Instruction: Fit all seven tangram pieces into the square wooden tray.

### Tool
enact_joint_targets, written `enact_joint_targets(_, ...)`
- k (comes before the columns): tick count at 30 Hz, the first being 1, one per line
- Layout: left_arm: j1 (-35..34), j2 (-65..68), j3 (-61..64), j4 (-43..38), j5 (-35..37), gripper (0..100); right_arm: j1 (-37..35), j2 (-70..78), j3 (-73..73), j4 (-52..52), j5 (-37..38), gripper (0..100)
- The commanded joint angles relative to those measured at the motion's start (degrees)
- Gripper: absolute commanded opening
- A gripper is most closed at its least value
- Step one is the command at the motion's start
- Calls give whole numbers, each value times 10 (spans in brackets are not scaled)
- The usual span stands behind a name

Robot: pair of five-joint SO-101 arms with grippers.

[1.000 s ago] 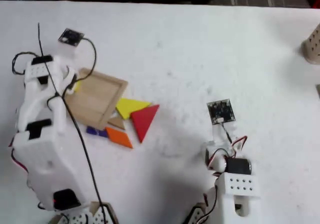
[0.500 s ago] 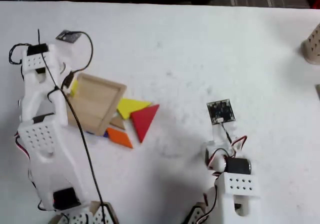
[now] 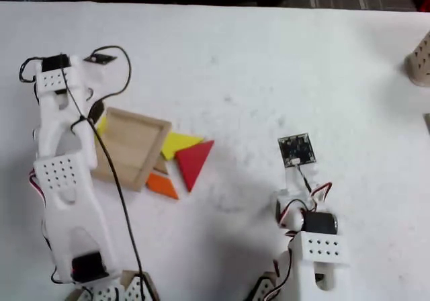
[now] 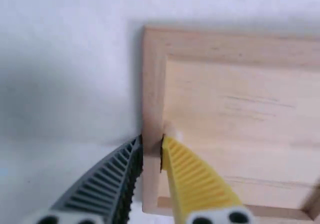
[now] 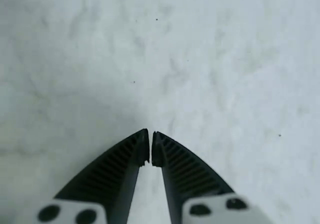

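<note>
The square wooden tray lies left of centre with nothing in it. My left gripper is shut on the tray's rim, its grey finger outside the rim and its yellow finger inside. In the high view that gripper sits at the tray's far left corner. Beside the tray's right edge lie a yellow triangle, a red triangle, an orange piece and a small brown piece. My right gripper is shut on nothing, over bare table.
The right arm rests at the near right, well apart from the pieces. A perforated beige object stands at the far right edge. The white table lies open in the middle and at the back.
The left arm has swung and turned the tray, which slid toward the near edge over the purple piece. The right arm has not moved.
</note>
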Motion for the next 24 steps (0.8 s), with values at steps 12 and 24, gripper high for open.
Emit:
enact_joint_targets(12, 36, -131, 33, 0, 205, 21, -3, -9, -24, -8, -4, 18)
enact_joint_targets(24, 260, -383, 239, -4, 286, 22, -2, -9, -24, -8, -4, 18)
